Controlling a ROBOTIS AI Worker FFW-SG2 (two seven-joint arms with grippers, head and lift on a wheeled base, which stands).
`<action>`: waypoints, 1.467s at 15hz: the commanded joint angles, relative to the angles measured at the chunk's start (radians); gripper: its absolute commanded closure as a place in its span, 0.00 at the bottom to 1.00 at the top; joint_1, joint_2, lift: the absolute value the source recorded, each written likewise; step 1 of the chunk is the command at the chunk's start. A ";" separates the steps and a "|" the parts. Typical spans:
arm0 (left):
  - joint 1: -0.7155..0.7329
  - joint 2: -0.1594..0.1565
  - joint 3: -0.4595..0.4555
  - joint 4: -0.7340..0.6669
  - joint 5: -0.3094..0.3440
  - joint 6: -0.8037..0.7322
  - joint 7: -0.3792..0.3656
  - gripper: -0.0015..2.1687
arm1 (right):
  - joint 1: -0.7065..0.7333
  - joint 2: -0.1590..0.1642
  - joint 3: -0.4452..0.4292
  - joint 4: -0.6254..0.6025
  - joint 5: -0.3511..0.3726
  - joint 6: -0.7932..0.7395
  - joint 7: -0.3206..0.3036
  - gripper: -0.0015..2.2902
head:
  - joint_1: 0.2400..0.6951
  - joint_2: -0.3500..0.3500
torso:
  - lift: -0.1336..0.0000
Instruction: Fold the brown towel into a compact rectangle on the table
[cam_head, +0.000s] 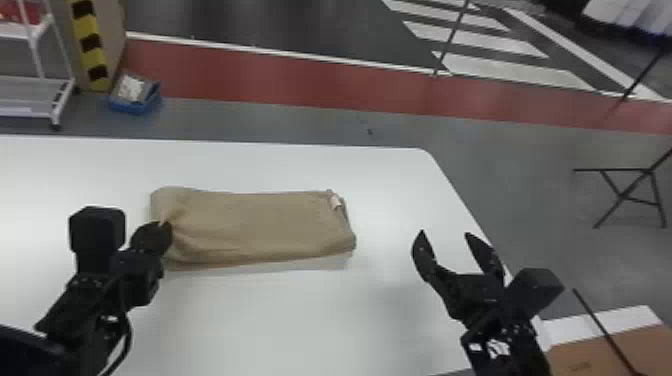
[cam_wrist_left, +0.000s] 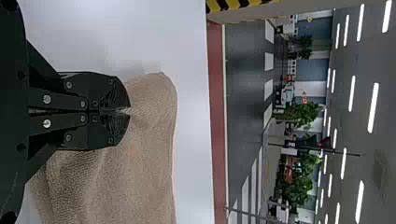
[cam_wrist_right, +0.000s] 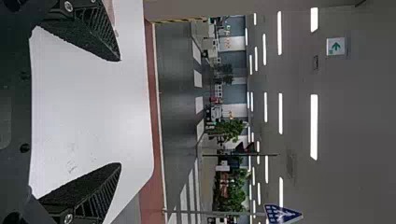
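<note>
Left gripper (cam_head: 166, 225) pinched the towel (cam_head: 260, 225) left of centre while right gripper (cam_head: 445, 234) gaped lower right; a sideways tug could have skewed it.

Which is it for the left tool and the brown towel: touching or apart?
Touching. The left wrist view shows the left tool closed on a pinched bit of the brown towel, cloth gathered at its tips.

- My left arm (cam_head: 82, 317): matte black, dark curved cable (cam_head: 129, 332), white flecks
- My right arm (cam_head: 525, 350): black too, white patches (cam_head: 497, 348)
- Boxy black housings (cam_head: 97, 235) on both
- Left claw (cam_head: 163, 226): black, angular, I see silvery round screws (cam_wrist_left: 46, 99)
- Right claw (cam_head: 444, 232): black, pointed, ribbed inner faces (cam_wrist_right: 103, 30)
</note>
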 joint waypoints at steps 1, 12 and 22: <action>0.054 0.030 0.061 -0.058 0.006 0.001 -0.008 0.58 | -0.009 0.001 0.026 -0.003 0.010 0.007 -0.007 0.04 | 1.00 0.10 | 0.08; 0.130 0.079 0.223 -0.081 0.017 -0.219 -0.035 0.02 | -0.038 0.007 0.041 -0.028 0.033 0.081 -0.013 0.04 | 1.00 0.30 | 0.08; -0.010 0.060 0.111 -0.032 0.029 -0.011 -0.186 0.79 | -0.225 -0.003 0.098 -0.012 0.087 0.419 0.179 0.04 | 1.00 0.34 | 0.08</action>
